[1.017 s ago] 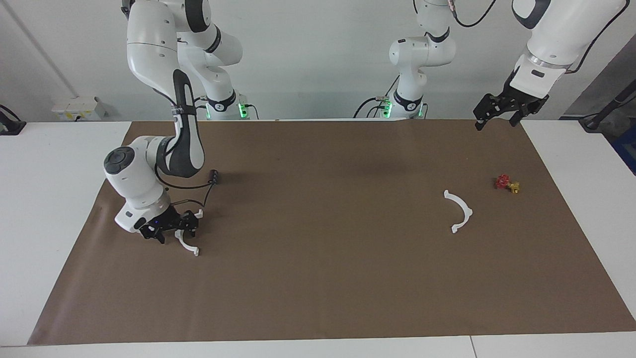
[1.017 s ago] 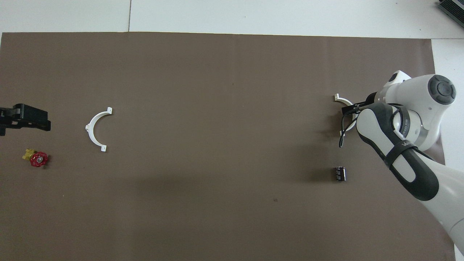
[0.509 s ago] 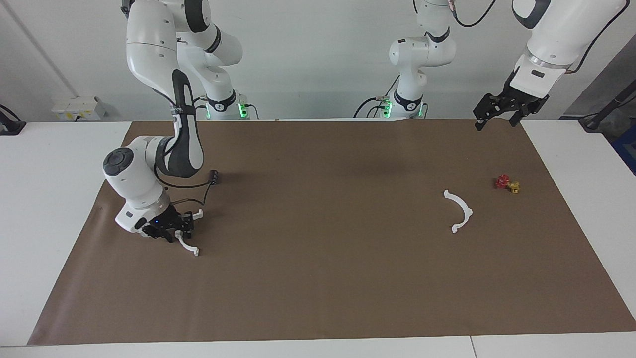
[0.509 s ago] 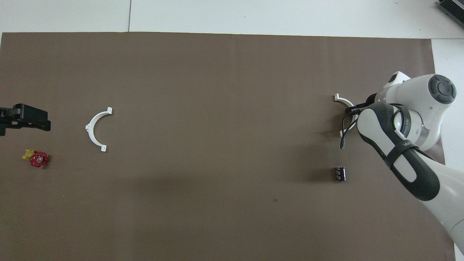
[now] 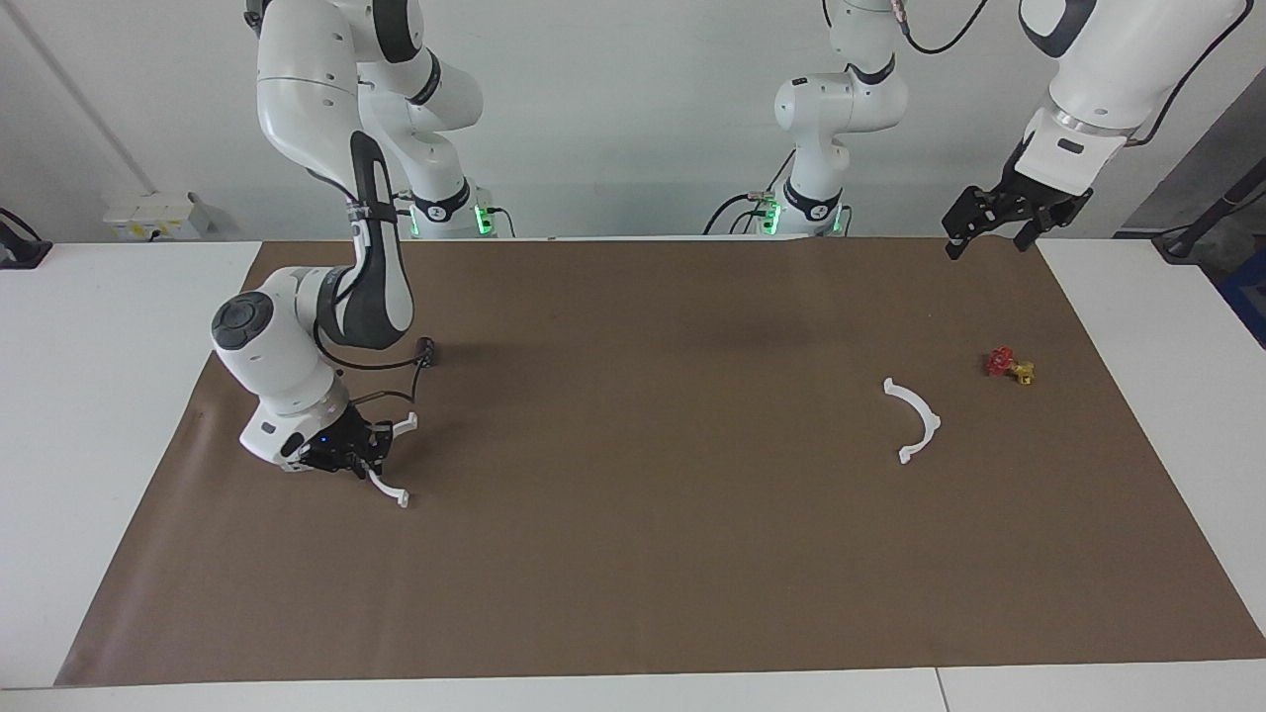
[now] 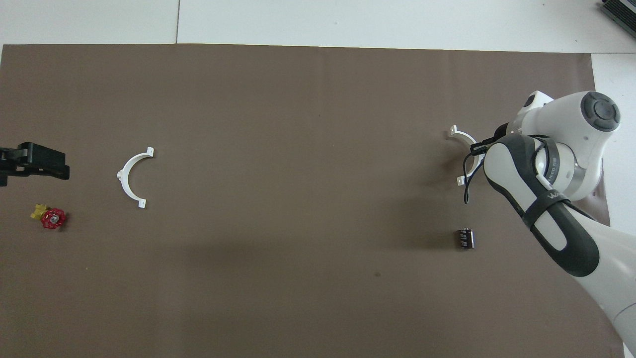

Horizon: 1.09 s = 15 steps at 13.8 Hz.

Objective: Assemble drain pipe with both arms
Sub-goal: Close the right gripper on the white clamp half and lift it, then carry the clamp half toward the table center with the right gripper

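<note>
Facing view: right gripper (image 5: 361, 457) was pinching one white half-ring (image 5: 388, 465) at mid-arc, tabs free for mating. Left gripper (image 5: 994, 222), spread and empty, hung waiting above; second half-ring (image 5: 918, 420) lay below it on the counter (image 5: 643, 494).

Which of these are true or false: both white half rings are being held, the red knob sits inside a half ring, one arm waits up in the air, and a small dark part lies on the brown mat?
1. Both half rings are held. False: the right gripper is shut on one half ring; the other half ring lies free.
2. The red knob sits inside a half ring. False: it lies beside the free one, apart.
3. The left gripper waits in the air, open. True.
4. A small dark part lies on the brown mat. True.
</note>
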{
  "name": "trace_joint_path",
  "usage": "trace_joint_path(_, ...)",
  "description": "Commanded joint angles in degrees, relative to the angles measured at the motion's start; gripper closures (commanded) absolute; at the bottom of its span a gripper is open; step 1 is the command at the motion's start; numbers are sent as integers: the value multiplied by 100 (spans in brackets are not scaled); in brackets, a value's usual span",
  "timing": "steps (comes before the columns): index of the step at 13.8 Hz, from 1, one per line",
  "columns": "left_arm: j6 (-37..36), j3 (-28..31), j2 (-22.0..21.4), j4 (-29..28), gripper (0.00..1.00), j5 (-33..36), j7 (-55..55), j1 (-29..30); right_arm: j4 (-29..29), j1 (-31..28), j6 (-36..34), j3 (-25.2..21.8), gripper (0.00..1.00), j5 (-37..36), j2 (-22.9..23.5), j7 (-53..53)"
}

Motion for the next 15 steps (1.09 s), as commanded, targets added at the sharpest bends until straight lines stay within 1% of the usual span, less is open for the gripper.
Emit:
trace_joint_path(1,94,40,-113,-105,0,-30,83,-40,468,375,-589,15,100,-63,-58,612)
trace_joint_path(4,94,40,-113,-113,0,-30,83,-40,487,1226,-449,15,100,-108,-49,1192)
trace_joint_path(6,94,40,-113,-113,0,-30,83,-31,487,1780,-309,15,100,-178,12,1973)
trace_joint_path(8,94,40,-113,-113,0,-30,92,-31,530,2282,-28,15,100,-283,222,2685)
trace_joint_path(9,94,40,-113,-113,0,-30,83,-31,687,2449,8,24,100,-327,362,2837)
trace_joint_path(11,94,40,-113,-122,0,-30,92,-31,777,2766,157,24,100,-293,539,2890)
trace_joint_path(15,155,40,-122,-148,0,-30,92,-31,768,3241,307,15,100,-354,653,3584)
